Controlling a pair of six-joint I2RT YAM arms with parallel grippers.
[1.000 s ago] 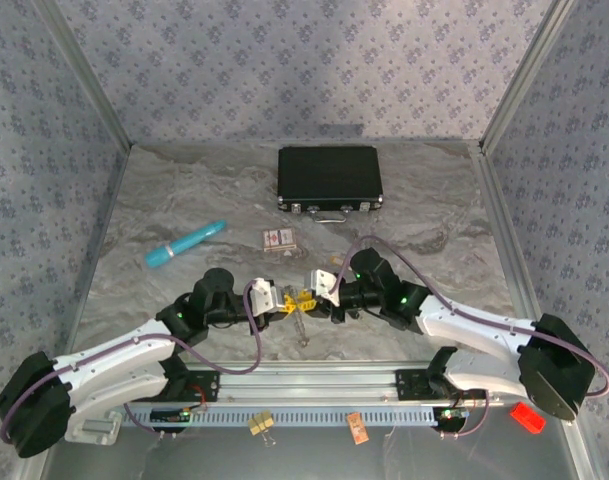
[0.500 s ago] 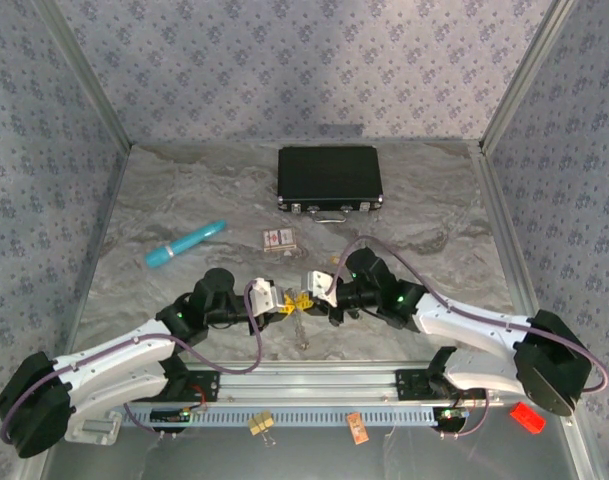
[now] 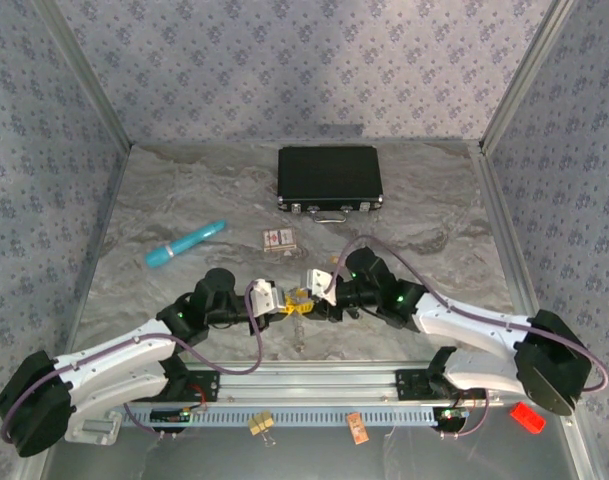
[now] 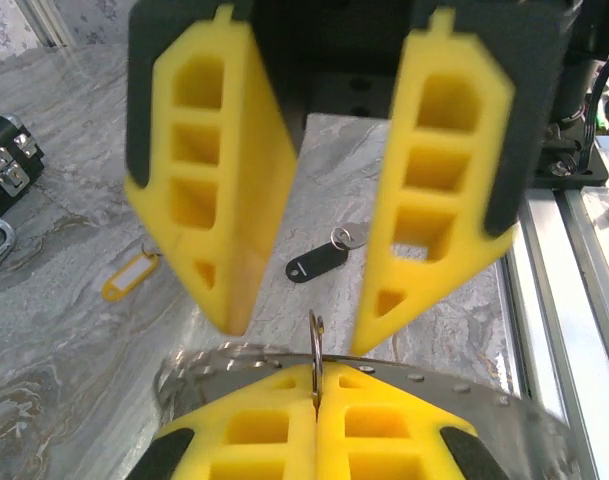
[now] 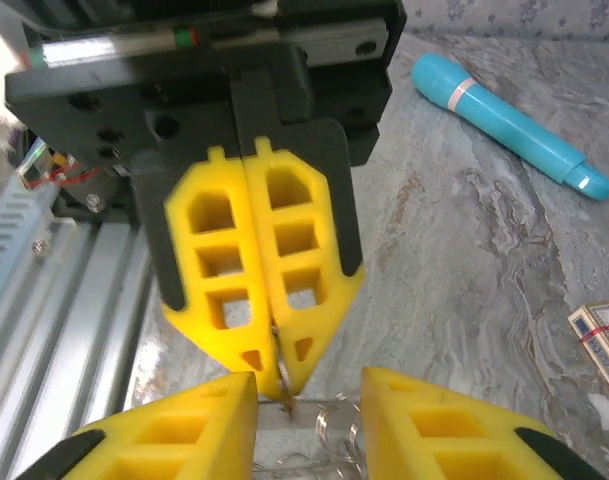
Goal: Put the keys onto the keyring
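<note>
The table [image 3: 424, 215] under me is grey marbled stone, with flowered wallpaper [image 3: 284, 60] on the walls around it. My two grippers meet tip to tip near the front middle of the table. My left gripper [image 3: 286, 303] is pressed fully together. From my left wrist I see the keyring [image 4: 316, 346] pinched edge-on in the seam of its yellow fingers [image 4: 254, 425], the thin loop standing upright above the tips. My right gripper [image 3: 308, 300] faces it with its fingers [image 4: 439, 200] spread apart, holding nothing. The top of the keyring sits between their tips, and I cannot tell whether either one touches it. Beyond them on the table lie a black tag [image 4: 316, 266] with a small ring and a yellow tag [image 4: 129, 277], apart from each other. Farther back are a black case [image 3: 330, 178] and a red-and-white card box [image 3: 279, 239], with a teal tube [image 3: 184, 243] off to my left.
</note>
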